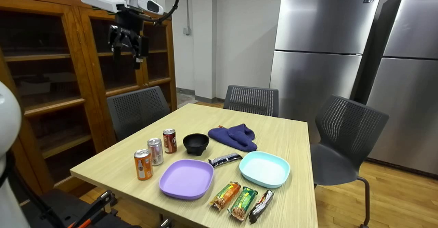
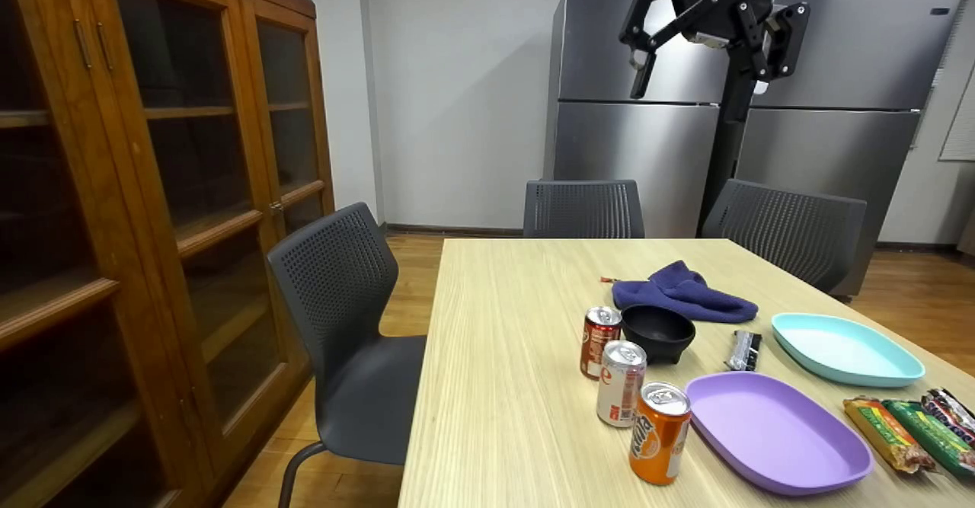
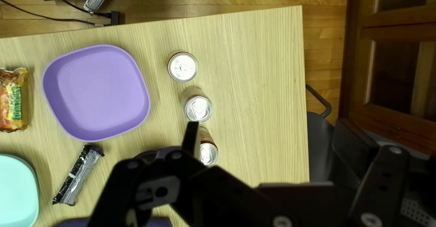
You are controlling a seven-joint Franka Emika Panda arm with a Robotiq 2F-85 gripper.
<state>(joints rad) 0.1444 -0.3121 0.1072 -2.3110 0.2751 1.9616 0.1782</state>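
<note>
Gripper (image 2: 688, 95) hangs well above the surface (image 3: 255, 84), fingers spread wide, nothing held. Step, judged: pre-grasp, no contact. Next move probably calls for lowering, jaws apart. Dark red can (image 1: 169, 141) stands just beside the black bowl (image 1: 196, 142); in wrist view the gripper blocks part of both. Reddish item (image 2: 608, 279) by navy cloth (image 1: 236, 136): too small to identify.

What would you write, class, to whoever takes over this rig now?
Gripper: open, raised high, holding nothing.
Things: orange can, silver can and red can stand in a rough row; purple plate beside the orange can, black bowl beside the red can. Snack packets, turquoise plate and cloth also lie on the table.
Done: no finished step shows.
Left: seemingly any pick-up.
</note>
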